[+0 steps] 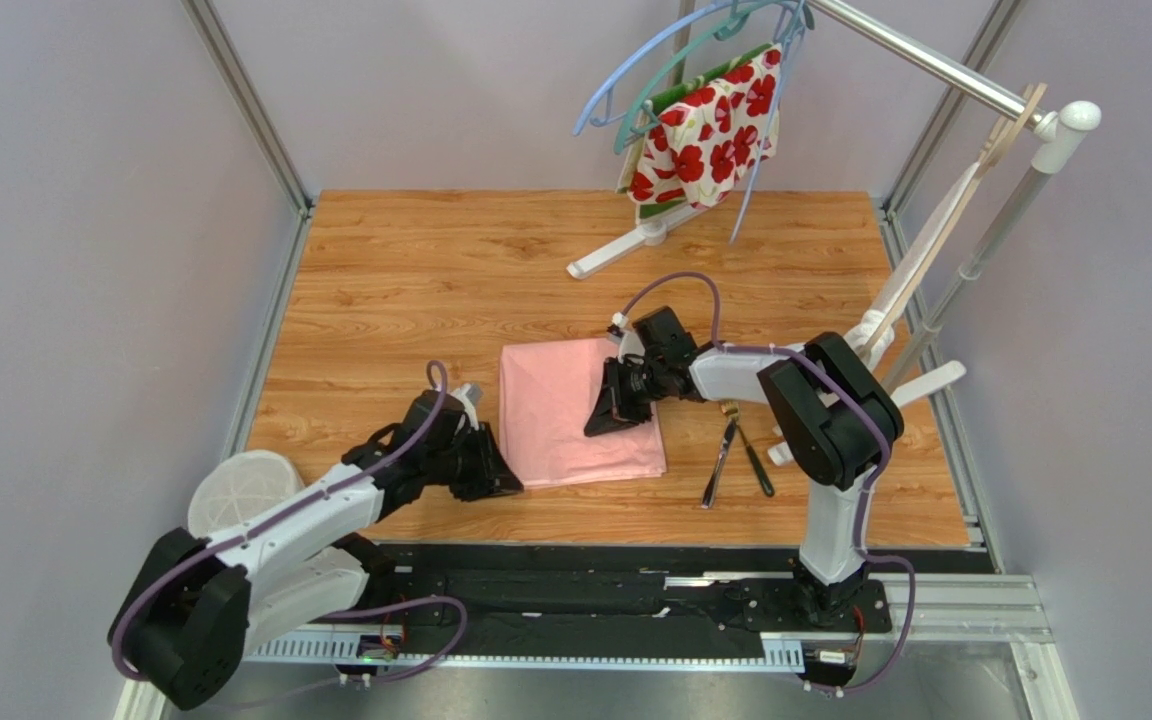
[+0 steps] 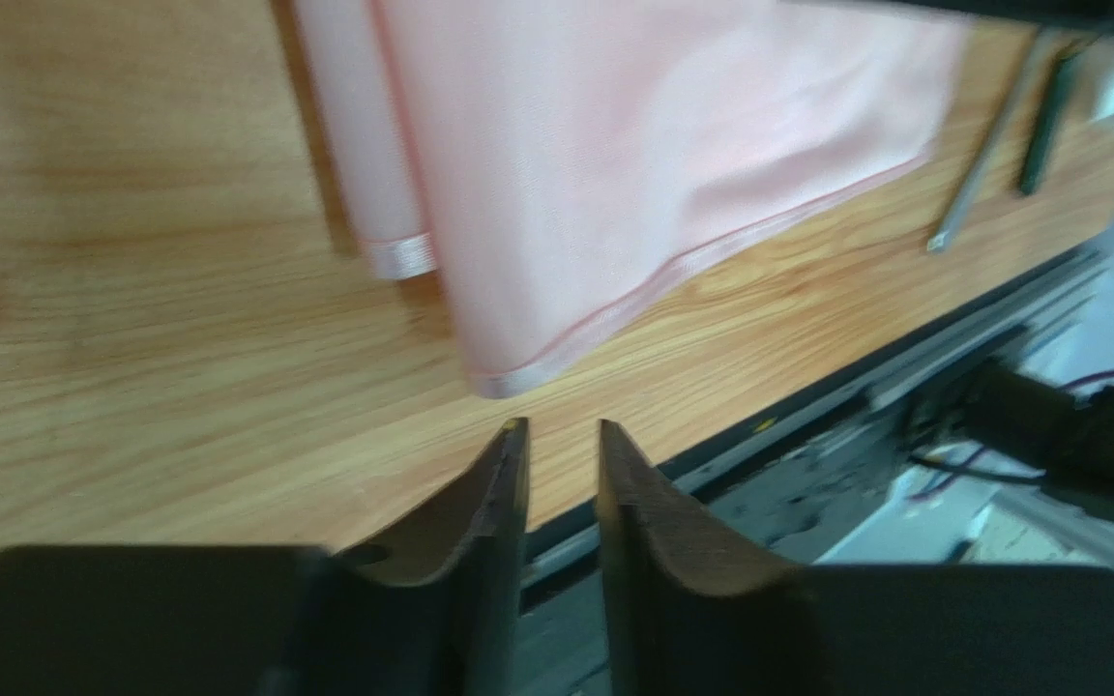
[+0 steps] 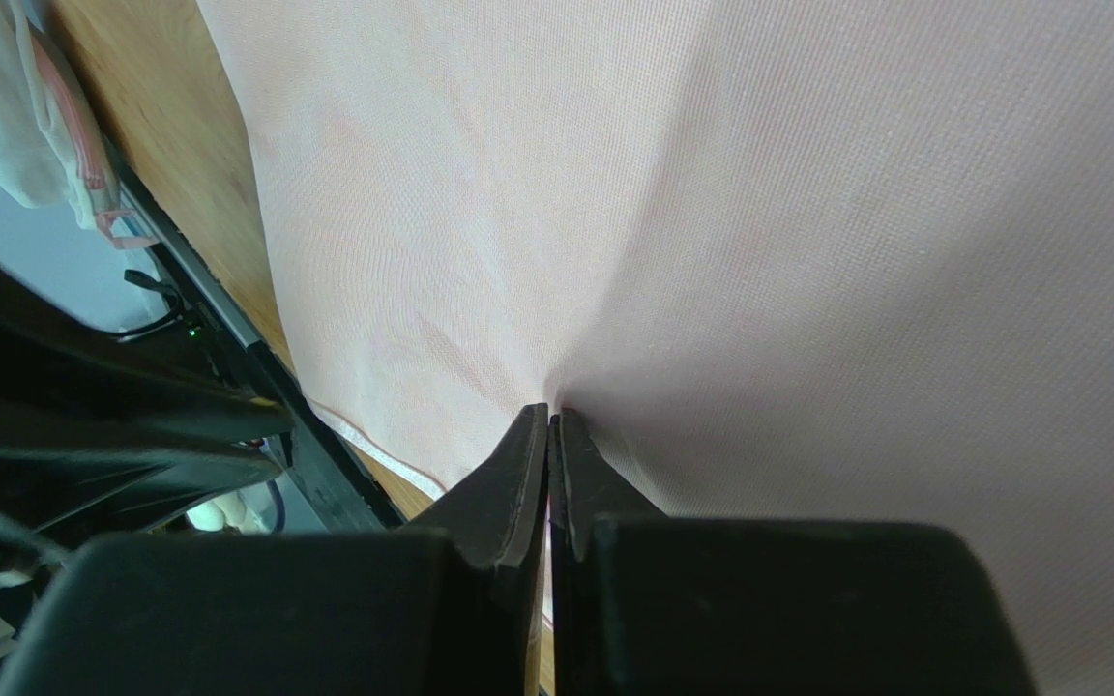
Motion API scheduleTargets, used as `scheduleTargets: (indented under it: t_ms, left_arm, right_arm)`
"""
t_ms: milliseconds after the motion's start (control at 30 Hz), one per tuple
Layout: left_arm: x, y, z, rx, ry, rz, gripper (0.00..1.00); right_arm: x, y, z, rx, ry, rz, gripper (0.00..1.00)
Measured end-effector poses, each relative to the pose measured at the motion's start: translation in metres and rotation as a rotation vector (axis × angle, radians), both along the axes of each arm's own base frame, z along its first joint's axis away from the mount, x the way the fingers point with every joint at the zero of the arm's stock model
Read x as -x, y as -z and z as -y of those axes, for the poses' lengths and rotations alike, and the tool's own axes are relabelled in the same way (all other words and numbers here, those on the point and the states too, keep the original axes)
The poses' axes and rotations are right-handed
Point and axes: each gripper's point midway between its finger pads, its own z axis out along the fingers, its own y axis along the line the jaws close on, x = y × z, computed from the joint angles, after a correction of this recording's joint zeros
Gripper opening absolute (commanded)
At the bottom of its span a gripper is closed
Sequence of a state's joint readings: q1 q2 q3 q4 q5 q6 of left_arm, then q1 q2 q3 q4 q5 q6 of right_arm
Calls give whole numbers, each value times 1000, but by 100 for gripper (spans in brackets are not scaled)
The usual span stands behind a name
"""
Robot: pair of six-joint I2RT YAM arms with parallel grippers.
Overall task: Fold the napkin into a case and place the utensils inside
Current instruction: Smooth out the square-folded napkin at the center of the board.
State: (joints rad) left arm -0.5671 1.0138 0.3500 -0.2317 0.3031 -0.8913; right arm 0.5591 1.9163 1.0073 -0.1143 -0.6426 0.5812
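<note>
On the table (image 1: pixel 387 285), the folding looks only begun.
The napkin (image 1: pixel 552 420) lies flat, seemingly doubled once, not yet a case. The right pincer (image 3: pixel 549 418) is pinched shut on its cloth. The left pincer (image 2: pixel 563 435) is narrowly parted and empty, just short of its near corner. The utensils (image 1: pixel 732 455) lie apart on the wood, not yet placed.

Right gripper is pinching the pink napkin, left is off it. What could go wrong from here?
1. The right gripper is shut on a pucker of the napkin; it may slip or lift one layer, skewing the fold.
2. The left gripper stands slightly open short of the near corner, holding nothing, so the whole cloth could drag.
3. The utensils lie close to the right arm; a swing might knock them.
</note>
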Motion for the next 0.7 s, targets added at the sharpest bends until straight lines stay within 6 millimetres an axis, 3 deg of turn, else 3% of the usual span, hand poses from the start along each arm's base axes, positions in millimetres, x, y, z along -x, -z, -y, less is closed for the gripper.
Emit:
scheduleTargets:
  t_ms: [33,67,167,267,333,400,567,700]
  left_arm:
    - [-4,-11,1,8,7,33,69]
    - [-10,-24,3,17,6,67,75]
    - [-26,-58,7,30,-9,147,78]
    - [-33,-68,5,13,-35,147,72]
    - [-33,-62,3,-14,-47,111,68]
    - [-29,-49,1,-45,-49,55,65]
    - [-19,-25,8,-36,-37,-64,61]
    - [-11,-8,10,-34,-38,-129,60]
  right_arm:
    - [0,0,0,1,-2,4,9]
    - [0,-1,1,5,-4,7,12]
    - [1,-2,6,39,-8,12,31]
    - [0,-11,12,75,-6,33,55]
    - [-2,-24,16,92,3,66,64]
    - [-5,-39,22,107,16,111,67]
    - [-14,-77,46,130,74,217,69]
    - [-14,-82,71,162,119,242,69]
